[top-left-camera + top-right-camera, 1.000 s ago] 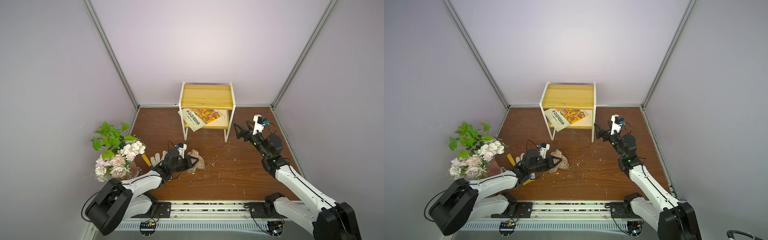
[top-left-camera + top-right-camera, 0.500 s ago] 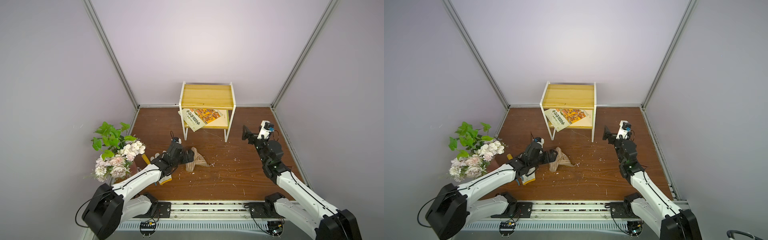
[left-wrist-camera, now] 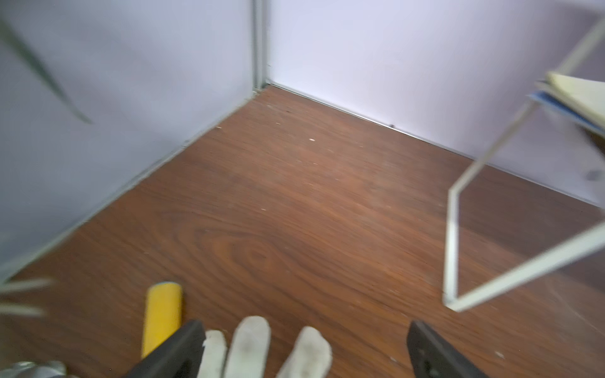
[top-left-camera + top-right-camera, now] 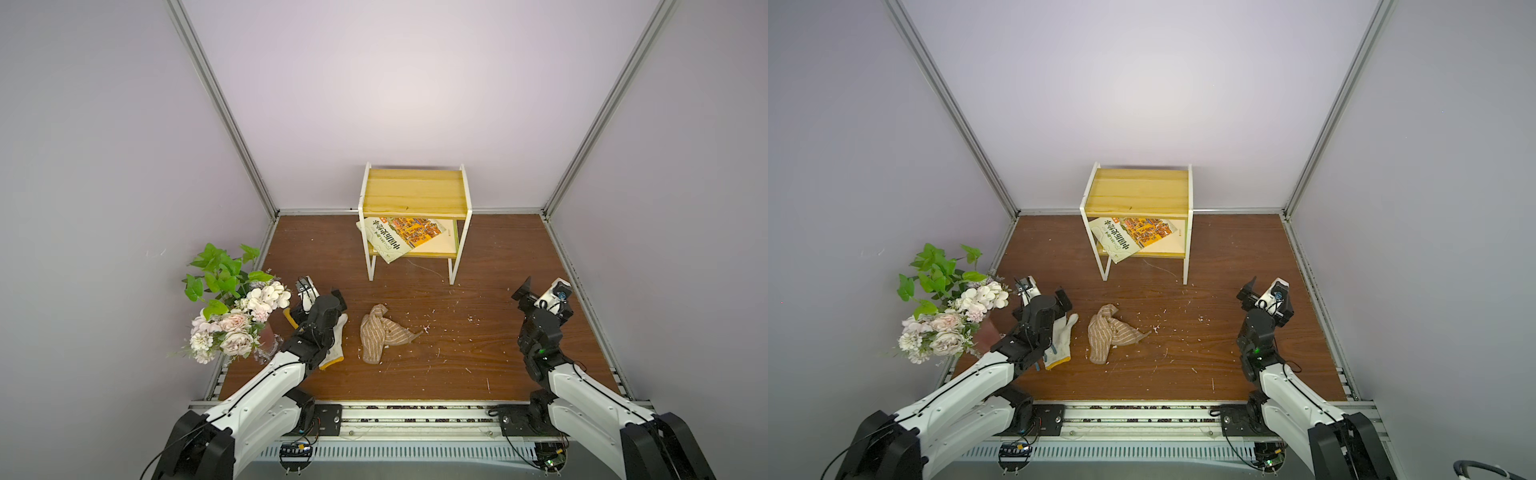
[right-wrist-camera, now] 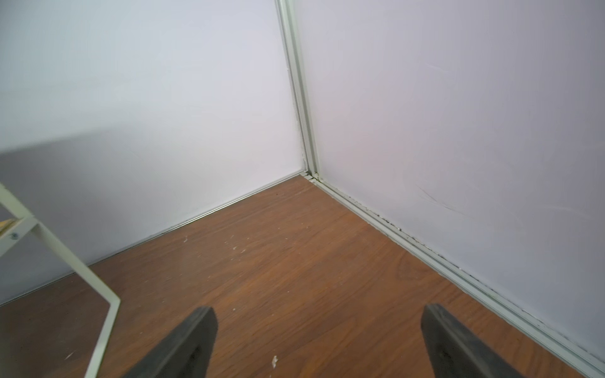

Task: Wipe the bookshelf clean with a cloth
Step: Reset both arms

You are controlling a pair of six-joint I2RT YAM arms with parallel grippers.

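Lying crumpled on the table [image 4: 478,365], the cloth [image 4: 382,334] sits apart from both arms, near the front of the bookshelf [image 4: 415,195]. Left end effector [image 3: 304,329]: jaws spread wide, empty, over the white glove [image 4: 334,345] beside the cloth. Right end effector [image 5: 319,312]: also released, empty, well off near the side wall. Book [image 4: 405,237] lies on the lower board, corner overhanging.

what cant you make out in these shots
- Glove: top views, palm hidden under the left arm.
- Bookshelf lower board: top views, largely hidden by its top board and the book.
- Bookshelf: left wrist view, blurred and cut off by the edge.
- Cloth: in neither wrist view.
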